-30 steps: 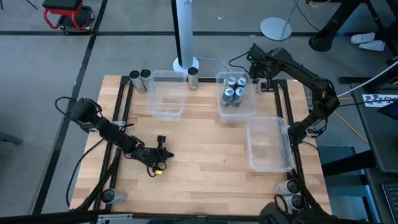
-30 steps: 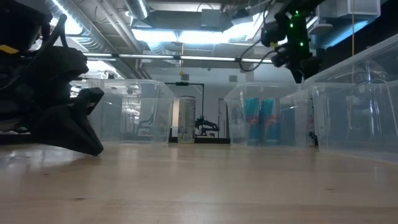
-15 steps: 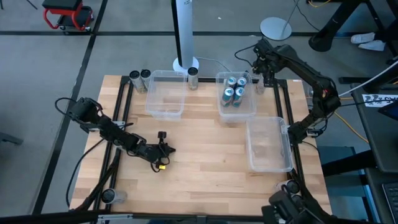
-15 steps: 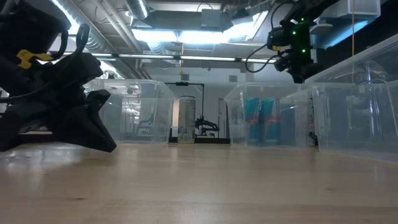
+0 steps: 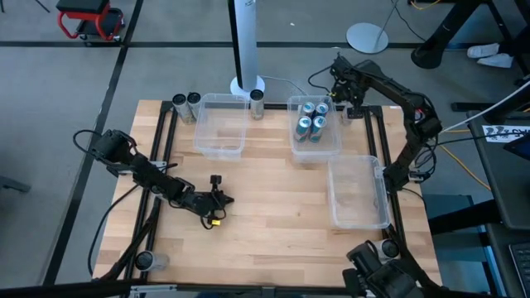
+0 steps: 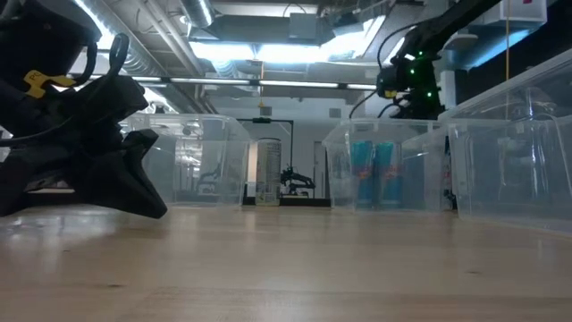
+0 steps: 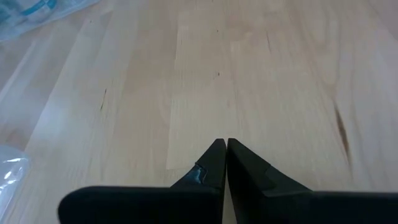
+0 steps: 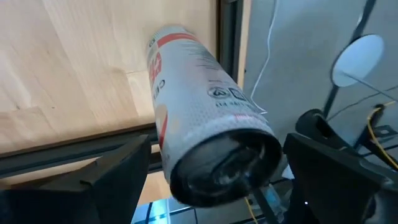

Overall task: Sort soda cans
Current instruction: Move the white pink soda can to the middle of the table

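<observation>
The right gripper (image 5: 346, 98) hovers at the table's one-o'clock corner, its fingers spread wide on either side of a white metal soda can with red lettering (image 8: 199, 118) that stands at the table's edge, not yet pinched. Just beside it, toward nine o'clock, the clear rectangular plastic bin (image 5: 333, 142) already holds four blue-and-silver cans (image 5: 311, 117). The step in hand looks like the reach for this can; the next move calls for closing squarely on its wall and lifting straight. The left gripper (image 5: 217, 201) rests at nine o'clock on the wooden table (image 5: 265, 240), fingers pressed together, holding nothing
</observation>
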